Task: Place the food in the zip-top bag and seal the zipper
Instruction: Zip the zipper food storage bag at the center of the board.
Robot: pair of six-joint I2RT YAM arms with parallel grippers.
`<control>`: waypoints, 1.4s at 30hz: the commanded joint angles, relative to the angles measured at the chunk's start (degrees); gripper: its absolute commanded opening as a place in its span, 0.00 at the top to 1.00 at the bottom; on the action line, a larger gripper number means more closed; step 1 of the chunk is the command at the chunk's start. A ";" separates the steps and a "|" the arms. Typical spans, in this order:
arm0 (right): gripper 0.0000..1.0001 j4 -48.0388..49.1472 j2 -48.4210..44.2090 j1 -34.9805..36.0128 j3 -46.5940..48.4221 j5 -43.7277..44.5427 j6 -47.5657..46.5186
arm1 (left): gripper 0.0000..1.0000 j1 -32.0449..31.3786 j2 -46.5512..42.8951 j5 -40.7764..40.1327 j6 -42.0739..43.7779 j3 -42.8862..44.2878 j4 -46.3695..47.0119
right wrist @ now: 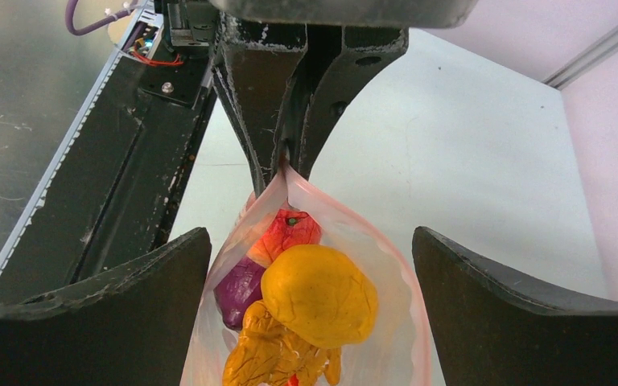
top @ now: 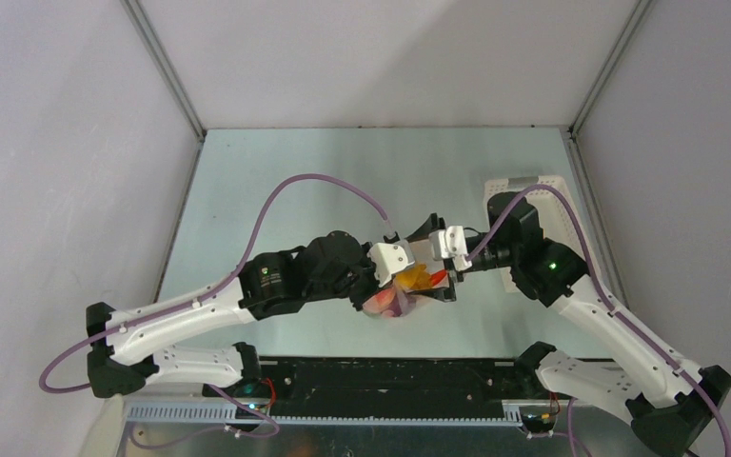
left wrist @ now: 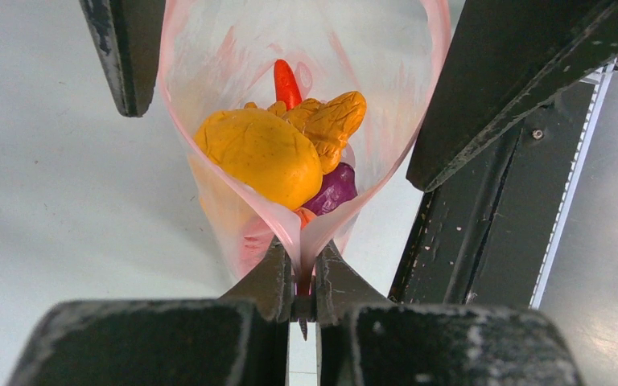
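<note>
Left gripper (left wrist: 306,283) has its jaws pressed tight on one end of the zip-top bag's (left wrist: 370,56) mouth, both layers of plastic pinched flat between the fingertips. Right gripper (right wrist: 310,241) is spread wide, one dark finger on each side of the bag, mouth end between them. Whether either finger touches the plastic cannot be told from either wrist view. The bag sits in mid-table, towards the near edge, between the two wrists in the overhead view; whether its bottom rests on the table (top: 276,190) is unclear. The mouth gapes in a teardrop shape. The zipper (left wrist: 421,104) strip runs round the rim, its two sides apart except at the pinched end, so it is unsealed. The food is inside the bag, bunched together. A smooth yellow piece (left wrist: 261,153) is uppermost. A knobbly orange piece (left wrist: 334,121) lies against it. A purple piece (left wrist: 334,186) is tucked below the two. A red-orange piece (left wrist: 287,84) shows behind the yellow one in the left wrist view. The plastic is clear with a pink tint, with faint pink marks on its walls. A white slotted basket (top: 562,186) stands at the far right of the table, partly under the right arm and well apart from the bag.
</note>
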 commanded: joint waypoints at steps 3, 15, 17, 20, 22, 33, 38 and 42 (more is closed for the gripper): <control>0.04 0.33 3.75 0.84 2.15 -3.69 2.13 | 1.00 0.12 -0.41 -1.58 0.82 2.37 2.37; 0.41 -4.71 3.33 1.97 2.16 3.39 1.98 | 1.00 0.11 -1.19 -5.06 -0.19 2.23 3.15; 0.51 -6.23 2.68 1.93 2.13 5.15 1.72 | 1.00 0.24 -1.72 -5.49 -0.40 2.10 3.27; 0.68 -7.50 1.80 2.00 2.13 8.26 2.00 | 1.00 0.66 -2.40 -5.69 -0.77 1.69 3.26; 0.79 -7.79 1.34 1.95 2.11 8.77 2.42 | 1.00 1.00 -2.93 -5.27 -0.92 1.18 3.64; 1.00 3.53 0.70 1.92 0.73 11.89 18.10 | 0.01 3.57 -10.64 -4.90 -6.27 -8.32 10.89; 1.00 8.97 -1.20 0.51 -0.94 13.09 27.29 | 0.00 11.89 -20.80 2.08 -12.47 -20.09 20.84; 1.00 11.28 -2.19 0.50 -2.16 9.81 31.19 | 0.00 17.77 -26.42 11.21 -15.68 -29.90 33.12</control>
